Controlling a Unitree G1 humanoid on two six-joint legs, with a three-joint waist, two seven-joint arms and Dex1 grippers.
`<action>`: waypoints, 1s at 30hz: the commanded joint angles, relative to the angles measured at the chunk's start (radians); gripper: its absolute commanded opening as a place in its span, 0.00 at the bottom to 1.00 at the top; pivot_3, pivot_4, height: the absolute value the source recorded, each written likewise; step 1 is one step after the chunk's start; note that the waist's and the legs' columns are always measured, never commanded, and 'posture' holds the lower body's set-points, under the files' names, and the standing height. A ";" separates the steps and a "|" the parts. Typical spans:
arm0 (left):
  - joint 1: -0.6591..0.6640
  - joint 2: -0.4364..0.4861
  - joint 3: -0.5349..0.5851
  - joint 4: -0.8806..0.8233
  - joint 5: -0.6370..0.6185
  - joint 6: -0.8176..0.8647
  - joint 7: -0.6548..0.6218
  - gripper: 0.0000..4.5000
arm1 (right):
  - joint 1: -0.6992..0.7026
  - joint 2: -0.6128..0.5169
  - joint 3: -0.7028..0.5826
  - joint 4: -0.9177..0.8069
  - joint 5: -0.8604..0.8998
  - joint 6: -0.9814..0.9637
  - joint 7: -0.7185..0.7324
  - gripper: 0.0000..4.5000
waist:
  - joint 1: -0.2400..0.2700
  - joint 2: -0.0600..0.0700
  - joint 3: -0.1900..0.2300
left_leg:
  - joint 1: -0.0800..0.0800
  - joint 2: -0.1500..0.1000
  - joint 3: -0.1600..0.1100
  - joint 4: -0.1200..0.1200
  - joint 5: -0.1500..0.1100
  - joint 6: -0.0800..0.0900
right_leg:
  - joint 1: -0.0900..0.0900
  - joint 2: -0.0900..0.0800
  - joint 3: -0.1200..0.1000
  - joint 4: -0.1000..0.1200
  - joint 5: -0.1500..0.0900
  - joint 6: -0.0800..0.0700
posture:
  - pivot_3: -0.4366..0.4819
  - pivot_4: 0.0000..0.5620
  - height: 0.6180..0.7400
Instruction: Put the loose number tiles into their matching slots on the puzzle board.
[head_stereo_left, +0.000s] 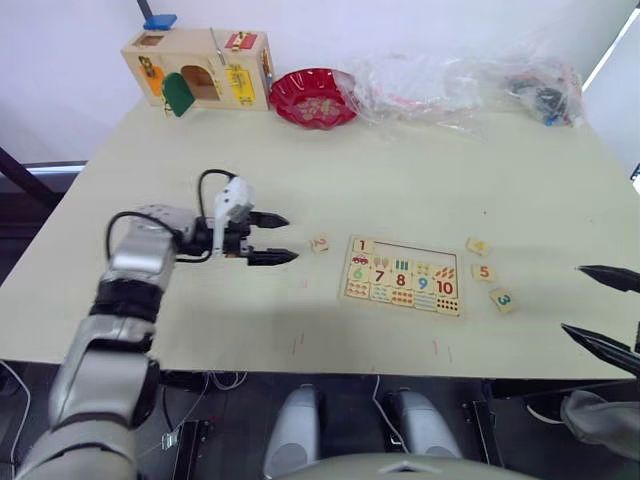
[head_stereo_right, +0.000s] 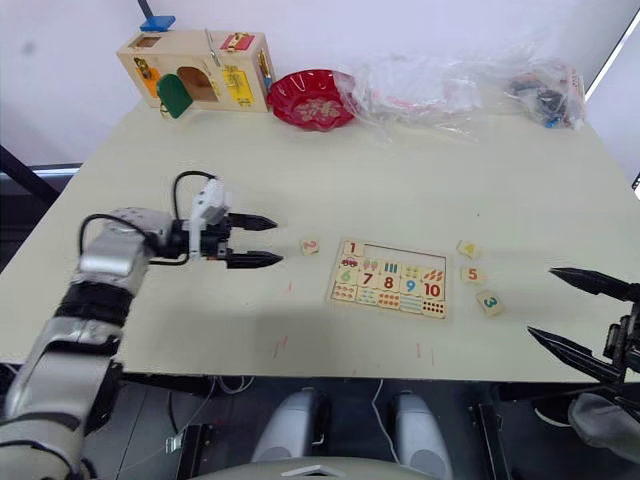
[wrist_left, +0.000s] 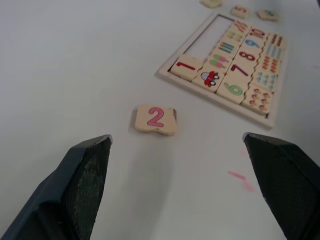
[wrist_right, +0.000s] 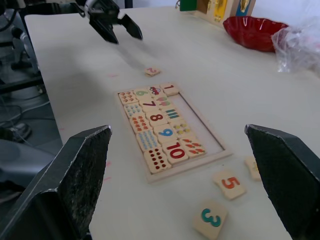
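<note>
The puzzle board (head_stereo_left: 403, 277) lies right of the table's middle. The red 1 tile (head_stereo_left: 362, 246) sits in its far row, and the slots (head_stereo_left: 418, 251) beside it are bare. The pink 2 tile (wrist_left: 155, 119) lies on the table just left of the board. My left gripper (head_stereo_left: 291, 238) hovers open a short way left of the 2 tile, pointing at it, with nothing between its fingers. Right of the board lie the yellow 4 (head_stereo_left: 477, 246), orange 5 (head_stereo_left: 484, 272) and teal 3 (wrist_right: 211, 217). My right gripper (head_stereo_left: 572, 298) is open and empty, right of these tiles near the table's front edge.
At the table's far left stands a wooden box with coloured doors (head_stereo_left: 200, 68). A red bowl (head_stereo_left: 315, 97) is next to it, and crumpled clear plastic bags (head_stereo_left: 460, 85) spread along the far right. Small red marks dot the table near its front edge.
</note>
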 joint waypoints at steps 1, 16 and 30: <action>-0.109 -0.061 -0.046 0.158 0.087 -0.125 -0.023 1.00 | 0.009 0.015 -0.033 -0.026 0.012 -0.027 -0.002 1.00 | -0.003 0.000 0.000 | -0.001 0.000 0.000 0.000 0.000 0.000 | 0.000 0.000 0.000 0.000 0.001 -0.002 | 0.48 0.27 1.00; -0.257 -0.174 -0.076 0.473 0.269 -0.318 0.022 1.00 | 0.066 0.071 -0.047 -0.059 0.004 -0.081 -0.032 1.00 | -0.003 -0.001 0.000 | 0.000 0.000 -0.001 0.000 0.000 0.000 | 0.000 0.000 0.000 0.001 0.001 0.000 | 0.48 0.27 1.00; -0.053 -0.130 0.025 0.078 0.189 -0.128 0.093 0.41 | 0.037 0.067 0.000 -0.037 -0.011 -0.100 -0.041 1.00 | -0.013 0.000 0.000 | 0.001 0.001 -0.001 0.000 0.000 0.000 | 0.000 0.000 0.000 0.001 0.002 -0.001 | 0.48 0.27 1.00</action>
